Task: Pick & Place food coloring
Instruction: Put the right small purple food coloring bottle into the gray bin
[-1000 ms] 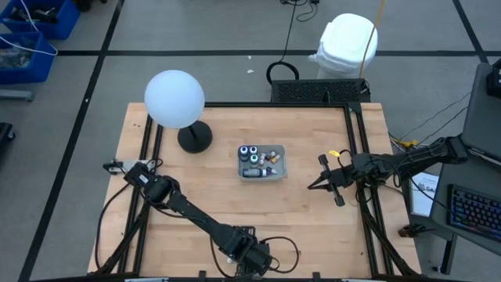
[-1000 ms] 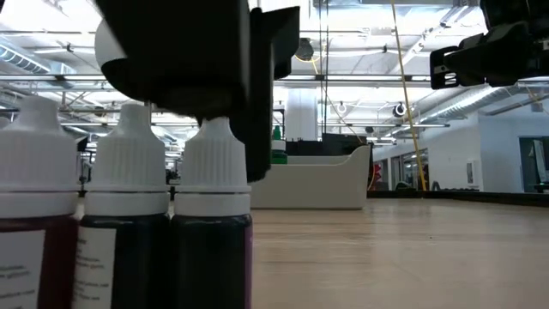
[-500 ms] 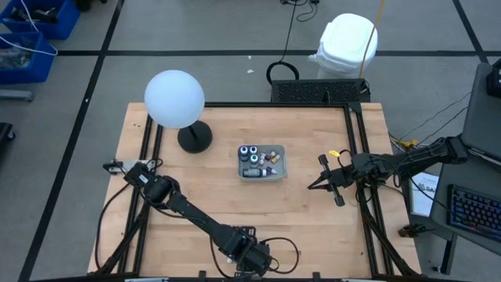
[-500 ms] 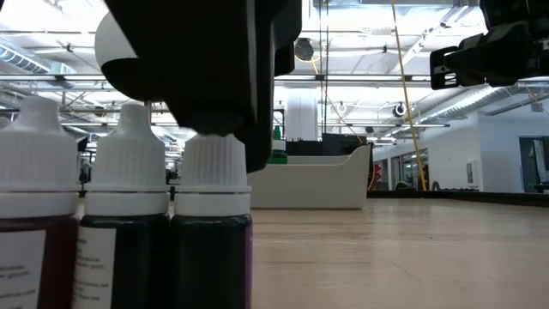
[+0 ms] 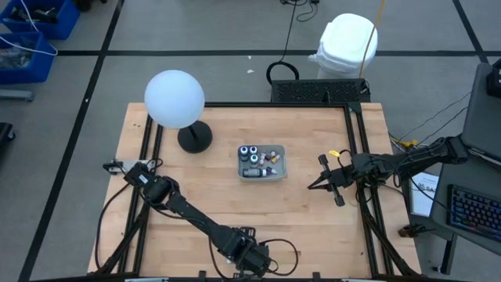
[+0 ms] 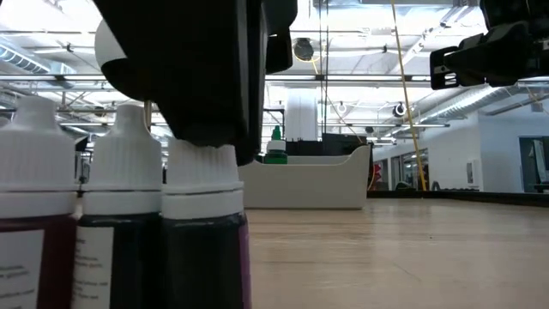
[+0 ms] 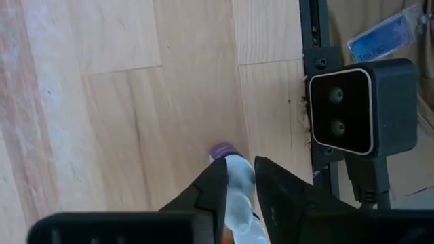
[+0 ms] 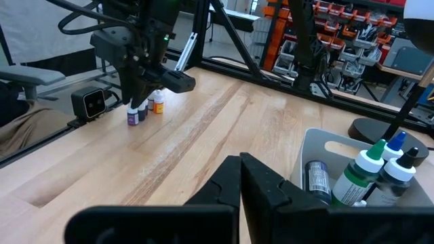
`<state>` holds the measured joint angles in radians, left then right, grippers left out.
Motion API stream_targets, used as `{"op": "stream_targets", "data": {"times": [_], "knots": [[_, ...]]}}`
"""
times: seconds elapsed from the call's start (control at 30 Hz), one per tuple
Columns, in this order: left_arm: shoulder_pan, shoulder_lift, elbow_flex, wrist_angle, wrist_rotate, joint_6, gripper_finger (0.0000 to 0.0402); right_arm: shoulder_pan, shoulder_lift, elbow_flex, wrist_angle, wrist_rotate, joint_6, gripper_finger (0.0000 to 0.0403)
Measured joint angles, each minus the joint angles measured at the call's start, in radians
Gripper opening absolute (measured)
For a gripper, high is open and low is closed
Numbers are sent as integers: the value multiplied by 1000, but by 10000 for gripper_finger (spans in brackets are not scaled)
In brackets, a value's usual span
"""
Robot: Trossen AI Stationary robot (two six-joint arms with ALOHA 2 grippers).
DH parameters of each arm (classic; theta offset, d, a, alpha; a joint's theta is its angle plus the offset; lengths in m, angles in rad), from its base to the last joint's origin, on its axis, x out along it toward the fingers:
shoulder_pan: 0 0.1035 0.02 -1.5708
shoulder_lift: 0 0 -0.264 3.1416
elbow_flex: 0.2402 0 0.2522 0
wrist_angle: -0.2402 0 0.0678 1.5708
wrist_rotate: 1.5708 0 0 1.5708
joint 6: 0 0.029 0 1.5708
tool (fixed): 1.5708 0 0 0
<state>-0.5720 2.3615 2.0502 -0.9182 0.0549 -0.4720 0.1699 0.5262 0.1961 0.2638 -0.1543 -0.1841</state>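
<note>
Three white-capped food coloring bottles stand in a row at the table's near edge, close to the low camera: a dark red one (image 6: 34, 257), a dark one (image 6: 124, 257) and a purple one (image 6: 202, 257). My left gripper (image 6: 214, 129) (image 5: 249, 262) comes down on the purple bottle (image 7: 220, 148) and is shut on it. My right gripper (image 5: 313, 186) (image 8: 241, 169) hovers shut over the table's right side, holding nothing. More bottles and jars sit in the grey tray (image 5: 262, 163) at mid-table. My left gripper pinches the purple bottle's white cap (image 7: 239, 177) between its two fingers, one on each side. The fingers (image 7: 210, 193) come from above, pointing steeply down. The bottle stands with its base on the table, close beside the dark bottle.
A lamp with a white globe (image 5: 174, 98) stands at the far left. The low camera's housing (image 7: 352, 112) sits at the table's rail right beside the bottles. Bare wood lies between the tray (image 8: 319, 149) and the near edge.
My left gripper's fingers have closed in on the purple bottle's cap and now cover its top. The bottle has shifted a little toward the dark bottle beside it. My right arm has kept still.
</note>
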Motion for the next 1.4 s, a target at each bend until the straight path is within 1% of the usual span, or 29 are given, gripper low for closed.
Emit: {"op": "stream_targets", "data": {"times": [0.13,0.33,0.7,0.87,1.0,1.2,1.4], "knots": [[0,-1,0,-4,-5,1,57,0,0,0,0,0,-1,0],[1,-5,2,-5,-33,39,8,0,0,0,0,0,0,0],[3,-5,2,-4,-29,62,5,0,0,0,0,0,0,0],[9,-6,5,-10,-30,98,5,0,0,0,0,0,0,0],[21,-4,61,-50,-46,134,3,0,0,0,0,0,0,0],[44,-6,167,-153,-107,211,3,0,0,0,0,0,0,0],[92,-7,241,-224,-131,265,3,0,0,0,0,0,0,0]]}}
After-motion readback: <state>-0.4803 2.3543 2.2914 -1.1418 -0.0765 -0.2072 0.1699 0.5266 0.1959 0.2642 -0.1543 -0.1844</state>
